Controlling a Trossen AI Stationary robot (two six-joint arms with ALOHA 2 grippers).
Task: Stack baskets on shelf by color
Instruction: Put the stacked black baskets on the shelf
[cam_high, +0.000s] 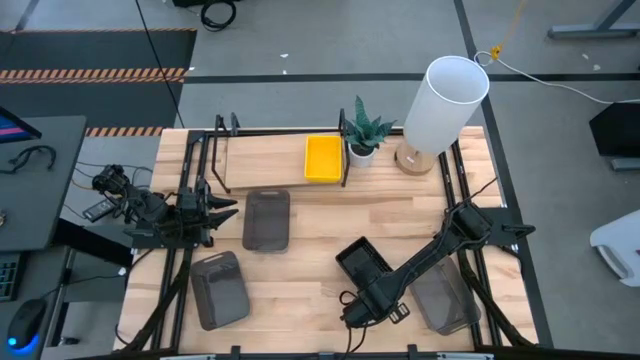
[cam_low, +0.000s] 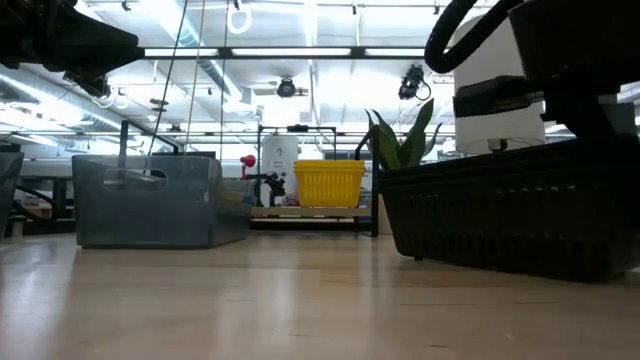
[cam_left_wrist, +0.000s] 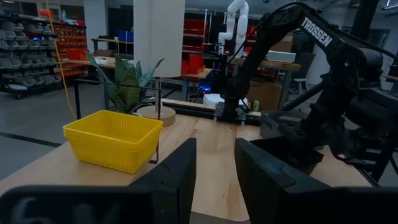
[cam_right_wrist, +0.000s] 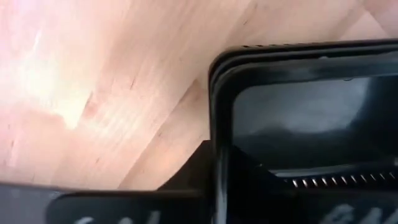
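So the right gripper (cam_high: 372, 285) is down over the near middle of the light-wood tabletop (cam_high: 310, 275), and in its wrist view its fingers are clamped on the rim of the shallow black plastic basket (cam_high: 362, 262), one dark finger outside the wall and the rim running right between them. That black basket (cam_right_wrist: 298, 112) looks like two nested together, since a double edge shows at the corner. In the low view it sits tilted, one end a bit off the wood. The left gripper (cam_high: 222, 208) hangs at the left side of the table, pointing toward the middle, with its two fingers (cam_left_wrist: 174, 180) parted by a small gap and nothing between them. The bright yellow plastic basket (cam_high: 323, 158) is sitting on the long low light-wood shelf (cam_high: 265, 160) with the thin black frame, at the shelf's right end, next to a small potted green plant (cam_high: 364, 132) and a tall white cylinder lamp (cam_high: 443, 105) on a round wooden base. Three larger dark grey baskets with rounded corners are on the tabletop: one (cam_high: 267, 220) just in front of the shelf, one (cam_high: 220, 290) at the near left, and one (cam_high: 443, 300) at the near right, partly under the right arm.
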